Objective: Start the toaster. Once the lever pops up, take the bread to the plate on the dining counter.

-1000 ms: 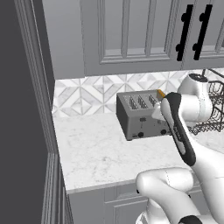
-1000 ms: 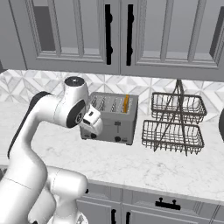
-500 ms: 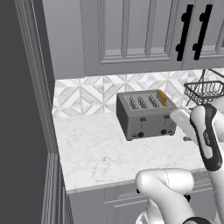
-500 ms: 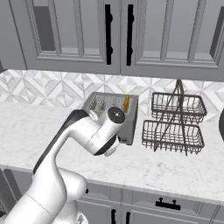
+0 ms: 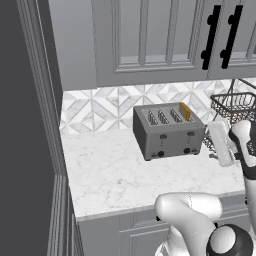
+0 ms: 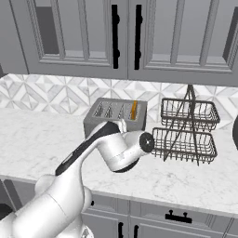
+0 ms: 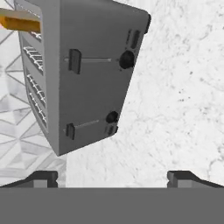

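Pincer (image 7: 112, 177) staying wide apart, pinching nothing, hanging over white counter (image 7: 175, 109). Toaster (image 7: 87, 74) sitting just ahead of pincer tips, front with levers and knobs facing it, not touching. Bread (image 7: 19, 22) sticking up from far-end slot, beyond toaster front.

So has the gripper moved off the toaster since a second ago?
Yes. In the left base view the gripper has swung right, from in front of the toaster to beside its right end, near the wire rack. The toaster itself stayed put.
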{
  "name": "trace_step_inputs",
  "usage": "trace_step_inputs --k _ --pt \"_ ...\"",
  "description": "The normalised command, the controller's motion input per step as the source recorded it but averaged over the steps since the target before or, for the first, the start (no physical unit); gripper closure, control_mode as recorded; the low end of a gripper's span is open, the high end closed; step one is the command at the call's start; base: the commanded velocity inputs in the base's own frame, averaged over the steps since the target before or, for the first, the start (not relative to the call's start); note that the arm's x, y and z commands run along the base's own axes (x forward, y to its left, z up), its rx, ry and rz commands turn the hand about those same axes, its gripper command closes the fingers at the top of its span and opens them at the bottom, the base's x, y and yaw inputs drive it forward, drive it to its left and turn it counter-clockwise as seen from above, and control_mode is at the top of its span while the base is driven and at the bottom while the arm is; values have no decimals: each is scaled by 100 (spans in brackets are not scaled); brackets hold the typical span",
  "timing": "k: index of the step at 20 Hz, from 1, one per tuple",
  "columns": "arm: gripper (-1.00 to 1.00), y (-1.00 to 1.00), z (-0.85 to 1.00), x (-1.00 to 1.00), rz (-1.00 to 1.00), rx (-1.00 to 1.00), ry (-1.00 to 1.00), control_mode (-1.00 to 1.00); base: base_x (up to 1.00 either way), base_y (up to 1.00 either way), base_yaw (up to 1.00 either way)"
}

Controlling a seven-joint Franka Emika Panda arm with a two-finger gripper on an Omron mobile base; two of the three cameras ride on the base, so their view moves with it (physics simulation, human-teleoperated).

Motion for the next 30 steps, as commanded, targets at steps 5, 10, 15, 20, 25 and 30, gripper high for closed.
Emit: trace_step_inputs --k 5,10,15,20,25,30 --pt "-100 -34 -2 22 -6 13 0 -100 0 0 0" --pt "-100 -10 -4 21 -2 2 0 -100 0 0 0" --pt "-100 14 -2 29 -2 0 -4 -100 0 0 0" --pt "-100 22 -25 37 -2 -3 -3 -100 0 0 0" --pt "-100 8 -31 26 -2 -2 0 -100 0 0 0" --pt "-100 0 -13 23 -6 0 -1 -100 0 0 0"
